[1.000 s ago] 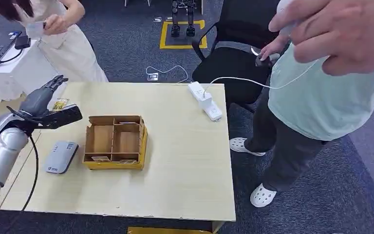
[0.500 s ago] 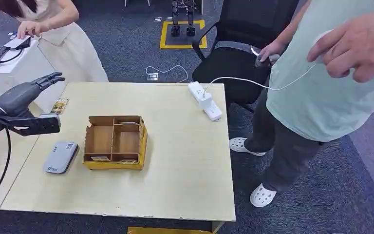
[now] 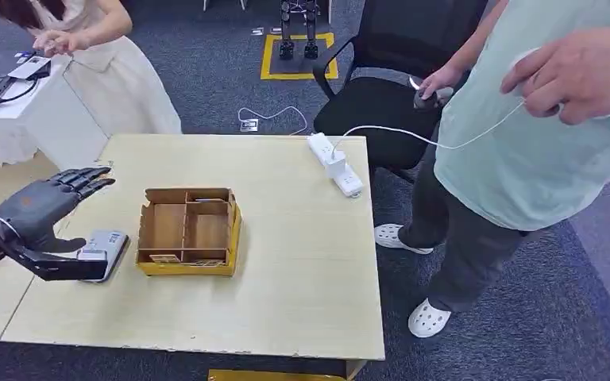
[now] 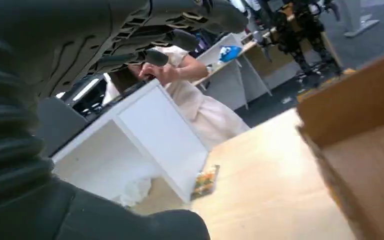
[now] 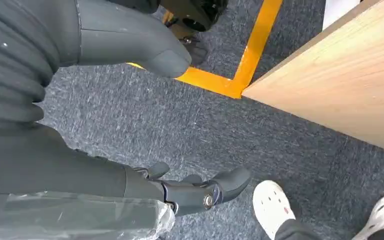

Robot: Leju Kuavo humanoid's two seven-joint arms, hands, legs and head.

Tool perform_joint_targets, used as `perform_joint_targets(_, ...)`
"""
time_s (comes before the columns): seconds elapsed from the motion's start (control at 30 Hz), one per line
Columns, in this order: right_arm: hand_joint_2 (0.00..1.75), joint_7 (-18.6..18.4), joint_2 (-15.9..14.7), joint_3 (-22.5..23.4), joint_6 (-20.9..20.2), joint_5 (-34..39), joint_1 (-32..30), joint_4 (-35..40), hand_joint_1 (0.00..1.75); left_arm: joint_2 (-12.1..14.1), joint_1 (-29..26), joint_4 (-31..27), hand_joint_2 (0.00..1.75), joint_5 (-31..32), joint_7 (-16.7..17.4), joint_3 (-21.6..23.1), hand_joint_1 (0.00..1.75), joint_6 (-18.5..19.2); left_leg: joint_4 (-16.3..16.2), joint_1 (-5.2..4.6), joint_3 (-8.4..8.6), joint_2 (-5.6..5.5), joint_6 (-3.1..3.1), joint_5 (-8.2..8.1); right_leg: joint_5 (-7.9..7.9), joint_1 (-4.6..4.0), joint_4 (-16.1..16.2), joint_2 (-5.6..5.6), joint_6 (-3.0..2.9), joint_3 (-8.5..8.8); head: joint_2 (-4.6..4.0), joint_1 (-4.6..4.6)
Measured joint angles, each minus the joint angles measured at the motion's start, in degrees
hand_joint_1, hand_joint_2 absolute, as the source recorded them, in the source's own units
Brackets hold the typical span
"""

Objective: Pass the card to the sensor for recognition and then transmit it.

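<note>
I see the left hand (image 3: 36, 214) over the left edge of the tabletop (image 3: 286, 278), fingers (image 3: 87, 178) spread and the thumb stretched out, holding nothing. The black mount below it reaches over the near end of the grey sensor (image 3: 105, 244), which sits flat near the left edge, just beside the cardboard box (image 3: 188, 230). The box has open compartments; small cards rest along its near side. A card (image 3: 98, 170) lies flat near the far left corner of the tabletop, mostly hidden by the fingertips in the head view; in the left wrist view it shows as a coloured card (image 4: 205, 181) on the wood.

The right hand (image 5: 180, 192) hangs over the grey carpet beside the tabletop edge, fingers apart, empty.

A white power strip (image 3: 333, 163) lies at the far right corner. One person in a light green shirt (image 3: 524, 159) stands at the right edge; another in a white dress (image 3: 119, 71) stands past the far left corner.
</note>
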State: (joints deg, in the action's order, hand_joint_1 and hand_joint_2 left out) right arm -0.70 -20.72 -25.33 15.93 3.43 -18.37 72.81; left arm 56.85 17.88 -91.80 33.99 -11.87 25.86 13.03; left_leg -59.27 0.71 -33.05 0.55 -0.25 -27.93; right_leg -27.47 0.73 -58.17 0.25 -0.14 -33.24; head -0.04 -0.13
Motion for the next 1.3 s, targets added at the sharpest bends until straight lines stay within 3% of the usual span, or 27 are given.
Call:
perform_joint_targets(0.23, 1.75, 0.1, 0.7, 1.4, -1.0, -1.2, 0.4, -0.5, 0.0, -1.6, -3.0, -2.9, 1.75, -1.1, -1.1, 0.2, 0.0, 0.6, 0.0, 0.01, -0.01, -0.02, 0.0, 0.0, 0.0, 0.0, 0.0, -0.02, 0.0, 0.01, 0.0, 0.02)
perform_joint_targets(0.6, 1.75, 0.7, 1.9, 3.0, -2.7, -2.8, 1.1, -1.4, 0.0, -3.0, -0.7, -3.6, 1.75, 3.3, -3.1, 3.3, 0.0, 0.6, 0.0, 0.02, 0.0, -0.03, -0.03, 0.02, 0.01, 0.0, 0.0, -0.02, 0.0, 0.0, 0.0, 0.02)
perform_joint_targets(0.8, 1.75, 0.7, 2.5, 4.0, -2.9, -3.6, 1.2, -1.6, 0.0, -4.7, -0.3, -3.6, 1.75, 8.4, -0.5, 5.7, 0.0, -3.6, 0.0, 0.0, 0.0, -0.03, -0.03, 0.02, 0.01, 0.0, 0.0, -0.02, 0.0, 0.0, 0.0, 0.02)
perform_joint_targets(1.3, 1.75, 0.1, 3.5, 6.9, -4.8, -6.3, 1.3, -1.6, 0.0, -8.5, -0.5, -3.0, 1.75, 13.4, 2.3, 9.6, 0.0, -5.2, 0.0, 0.02, -0.01, -0.03, -0.03, 0.02, 0.01, 0.0, 0.0, -0.02, 0.0, 0.0, 0.0, 0.02)
